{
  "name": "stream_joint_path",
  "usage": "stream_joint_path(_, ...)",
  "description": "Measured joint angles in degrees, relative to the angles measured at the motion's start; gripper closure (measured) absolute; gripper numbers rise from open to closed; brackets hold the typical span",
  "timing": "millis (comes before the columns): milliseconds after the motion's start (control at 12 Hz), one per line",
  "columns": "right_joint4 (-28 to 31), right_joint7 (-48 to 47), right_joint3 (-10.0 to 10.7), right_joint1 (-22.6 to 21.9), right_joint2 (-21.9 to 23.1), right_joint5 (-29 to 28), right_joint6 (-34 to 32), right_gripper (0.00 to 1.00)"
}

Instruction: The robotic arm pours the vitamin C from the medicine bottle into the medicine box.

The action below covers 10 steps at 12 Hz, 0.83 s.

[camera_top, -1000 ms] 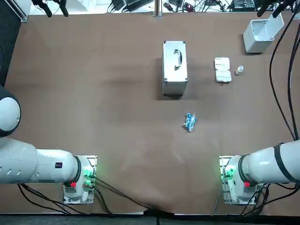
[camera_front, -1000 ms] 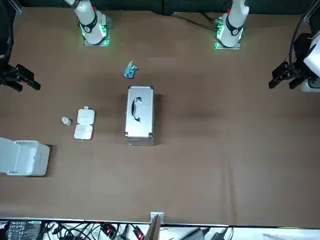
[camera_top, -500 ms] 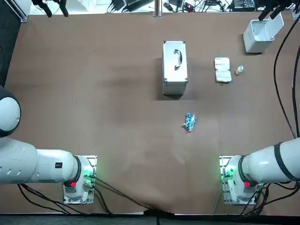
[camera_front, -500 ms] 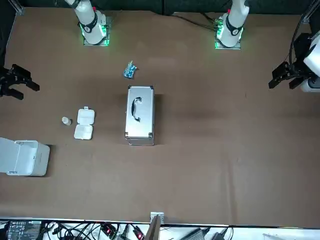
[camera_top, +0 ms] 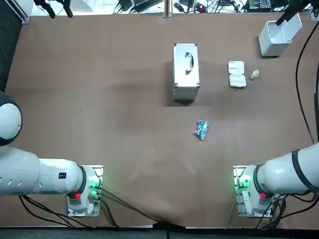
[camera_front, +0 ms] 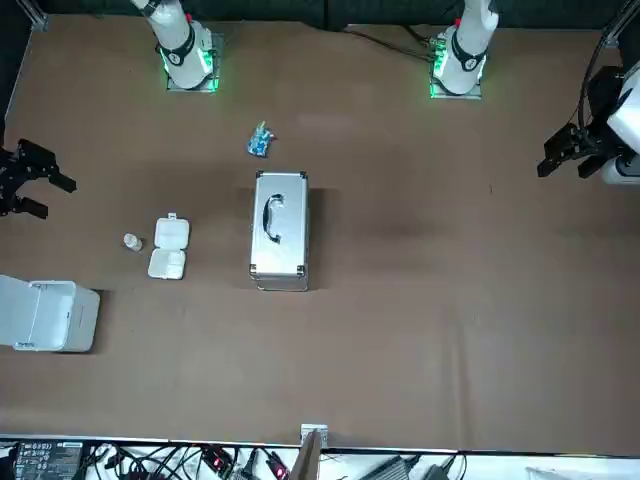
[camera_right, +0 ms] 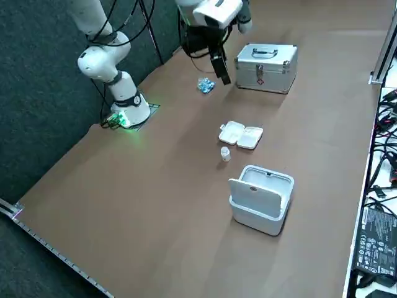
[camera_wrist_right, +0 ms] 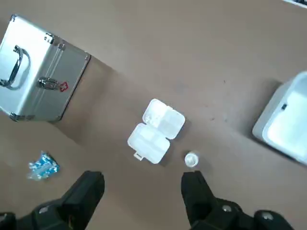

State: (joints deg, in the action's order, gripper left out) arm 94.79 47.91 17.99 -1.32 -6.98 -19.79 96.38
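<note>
Right gripper (camera_wrist_right: 143, 178): 2 fingers (camera_wrist_right: 194, 189) spread, empty, high above table (camera_wrist_right: 216, 57) | medicine bottle (camera_wrist_right: 191, 159): small, white, upright, just beside open medicine box (camera_wrist_right: 156, 131), on the side away from silver case (camera_wrist_right: 33, 76) | bottle lines up with 1 finger, not the gap; likely needs a sideways shift, then descent.

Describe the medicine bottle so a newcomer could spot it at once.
From the silver case mid-table, look toward the robot's right to the open white medicine box. Just beyond it, not touching, stands the medicine bottle, with the open right gripper in the air further right. It is the smallest item: tiny, round, whitish, unlike the flat box.
</note>
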Motion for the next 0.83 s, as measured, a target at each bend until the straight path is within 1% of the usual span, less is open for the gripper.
stream_joint_path(167,1.24,5.39,0.05,1.27,-0.65,-1.7,2.03,0.0)
stream_joint_path(250,2.79,10.18,0.05,2.01,-0.9,-2.51,4.16,0.0)
stream_joint_path(417,4.72,16.22,0.04,2.62,-0.96,-4.83,6.65,0.0)
stream_joint_path(583,6.3,23.9,0.04,3.58,-1.67,-8.28,8.42,0.0)
stream_joint_path(833,7.29,33.05,0.04,5.59,-4.63,-14.32,8.89,0.0)
